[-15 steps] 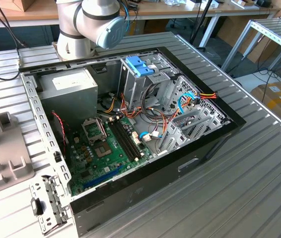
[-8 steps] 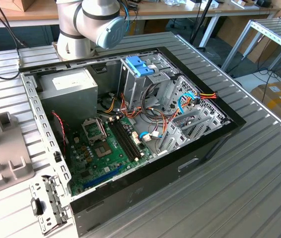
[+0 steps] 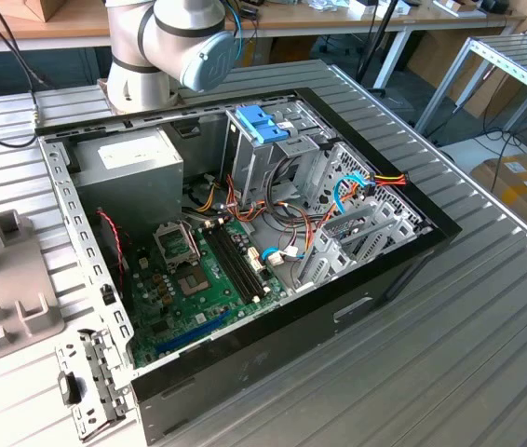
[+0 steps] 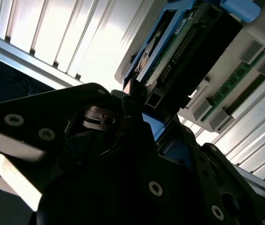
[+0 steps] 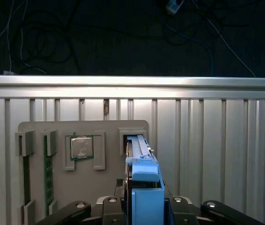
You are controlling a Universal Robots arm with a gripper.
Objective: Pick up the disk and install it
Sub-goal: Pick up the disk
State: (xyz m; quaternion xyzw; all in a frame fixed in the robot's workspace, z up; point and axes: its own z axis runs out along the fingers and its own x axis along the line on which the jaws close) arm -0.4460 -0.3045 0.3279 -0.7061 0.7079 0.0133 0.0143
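Gripper [image 5: 144, 208] closed on the disk [image 5: 137, 154]: in the first wrist view the dark fingers [image 5: 123, 211] sit flush against both sides of its blue end piece [image 5: 145, 194], no gap seen. The second wrist view agrees, with blue plastic pinched between the finger bodies and the disk's connector edge running off just beyond. Disk stands on edge, its far end at the slot [image 5: 132, 137] of the grey holder tray [image 5: 76, 129]. Whether it is lifted clear of the slot or seated in it cannot be told. Same tray carries a processor chip [image 5: 81, 147] and two memory sticks [image 5: 48, 168] in their own recesses, untouched. Tray lies on the ribbed aluminium table [image 5: 217, 154]. Farther off, in the exterior view, the open computer case [image 3: 385, 279] lies on its side with the motherboard [image 3: 198, 270] exposed. The power-supply box [image 3: 128, 163] is at the exterior view's left, and the metal cage with light-blue top [image 3: 262, 126] is near the arm [image 3: 175, 47]. Judgement: grasp made, so the pick-up is at its start or just under way. Carrying the disk across and seating it in the case are both outstanding, since the disk is at the holder and not in the case
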